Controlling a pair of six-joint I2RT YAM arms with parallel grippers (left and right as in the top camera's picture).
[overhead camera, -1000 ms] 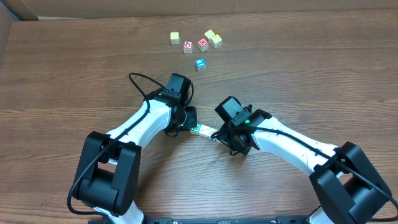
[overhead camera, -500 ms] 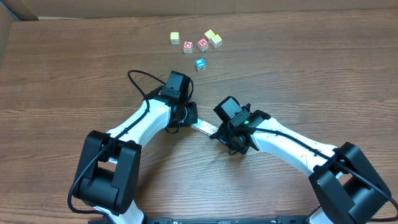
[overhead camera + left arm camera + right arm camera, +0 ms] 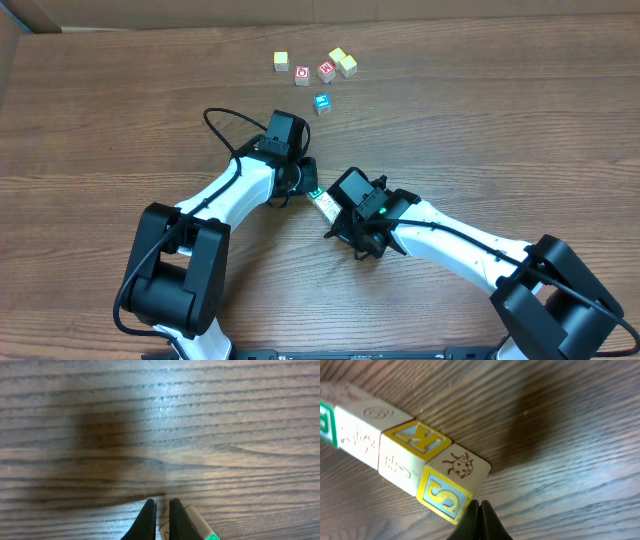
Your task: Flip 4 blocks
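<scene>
Several alphabet blocks (image 3: 321, 204) lie touching in a short slanted row between my two grippers. In the right wrist view the row runs from a green-edged block (image 3: 325, 419) past a white block (image 3: 356, 430) and a yellow-faced K block (image 3: 412, 446) to a ladybug block with an S face (image 3: 451, 482). My right gripper (image 3: 480, 506) is shut, its tips against that block's lower corner. My left gripper (image 3: 161, 510) is shut and holds nothing. A cream block with a green edge (image 3: 195, 524) lies against the outside of its right finger (image 3: 176, 515).
At the back of the table sit loose cubes: a pale yellow one (image 3: 281, 61), two red-faced ones (image 3: 302, 75) (image 3: 326, 71), two yellowish ones (image 3: 337, 55) (image 3: 347, 66) and a blue-faced one (image 3: 322, 102). Both white arms reach in from the front edge.
My right gripper has moved left and slightly toward the front edge, swinging the block row from level to slanted. My left gripper has shifted slightly farther back. Both stayed shut.
</scene>
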